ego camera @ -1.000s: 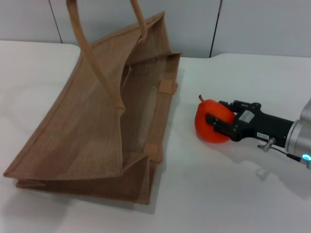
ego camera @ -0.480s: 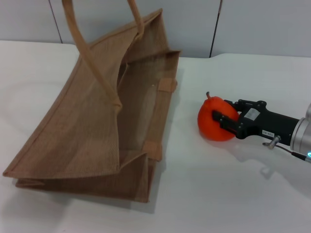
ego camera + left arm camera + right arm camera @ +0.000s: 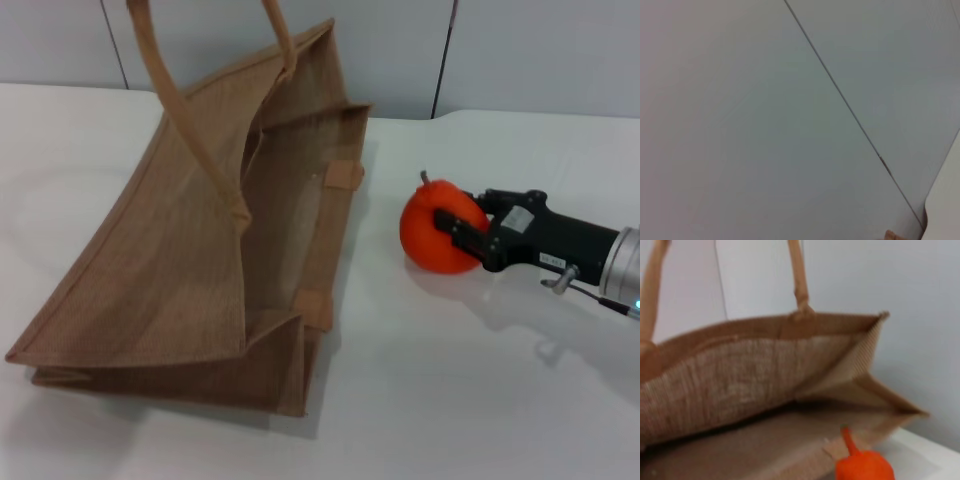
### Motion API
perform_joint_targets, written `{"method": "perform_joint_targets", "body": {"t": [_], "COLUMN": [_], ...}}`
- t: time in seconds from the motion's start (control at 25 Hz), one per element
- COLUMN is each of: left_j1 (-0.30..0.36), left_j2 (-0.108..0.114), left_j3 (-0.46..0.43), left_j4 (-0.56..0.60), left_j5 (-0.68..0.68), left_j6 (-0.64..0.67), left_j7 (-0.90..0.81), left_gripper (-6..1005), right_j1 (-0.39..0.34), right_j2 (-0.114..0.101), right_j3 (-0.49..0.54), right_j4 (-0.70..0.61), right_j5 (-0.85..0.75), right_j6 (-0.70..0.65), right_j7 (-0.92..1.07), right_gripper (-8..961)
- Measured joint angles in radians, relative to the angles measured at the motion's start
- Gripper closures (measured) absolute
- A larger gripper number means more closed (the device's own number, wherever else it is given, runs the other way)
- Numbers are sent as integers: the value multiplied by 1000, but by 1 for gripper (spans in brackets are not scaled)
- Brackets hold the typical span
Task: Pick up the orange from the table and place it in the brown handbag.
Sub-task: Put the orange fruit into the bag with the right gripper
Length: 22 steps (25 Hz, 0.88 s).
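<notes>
The orange, bright red-orange with a short stem, sits between the black fingers of my right gripper, just right of the brown handbag. The gripper is closing on it and reaches in from the right over the white table. The bag lies tilted with its mouth open toward the orange, and its handles rise out of the top of the head view. In the right wrist view the orange is low and close, with the bag's open mouth behind it. My left gripper is out of view.
Grey wall panels stand behind the table. The left wrist view shows only wall panels and a sliver of the table's corner.
My right gripper with the orange has risen a little. The bag has barely moved.
</notes>
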State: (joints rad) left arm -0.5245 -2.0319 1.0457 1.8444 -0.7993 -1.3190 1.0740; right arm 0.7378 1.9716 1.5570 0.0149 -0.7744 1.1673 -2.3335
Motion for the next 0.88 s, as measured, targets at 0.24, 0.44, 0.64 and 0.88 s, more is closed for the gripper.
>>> {"method": "perform_joint_targets", "body": {"t": [0.24, 0.44, 0.64, 0.88], "left_j1": [-14, -33, -57, -61], "left_j2": [0, 0, 0, -1], "left_j3": [6, 10, 22, 41], "left_j4": [1, 2, 2, 2], "left_j5": [-5, -9, -9, -11], "left_j6": [6, 6, 8, 17], "left_j7": [2, 4, 0, -2], "left_gripper": [870, 869, 869, 870], "right_j1": [3, 13, 23, 62], "right_j2": [-2, 2, 16, 38], "right_j3": [-1, -2, -2, -7], "right_j4": [73, 172, 251, 277], "right_j5": [-7, -67, -128, -158], "right_j6": [46, 46, 37, 31], "right_j7": [7, 27, 49, 46], "right_gripper": [603, 653, 712, 753]}}
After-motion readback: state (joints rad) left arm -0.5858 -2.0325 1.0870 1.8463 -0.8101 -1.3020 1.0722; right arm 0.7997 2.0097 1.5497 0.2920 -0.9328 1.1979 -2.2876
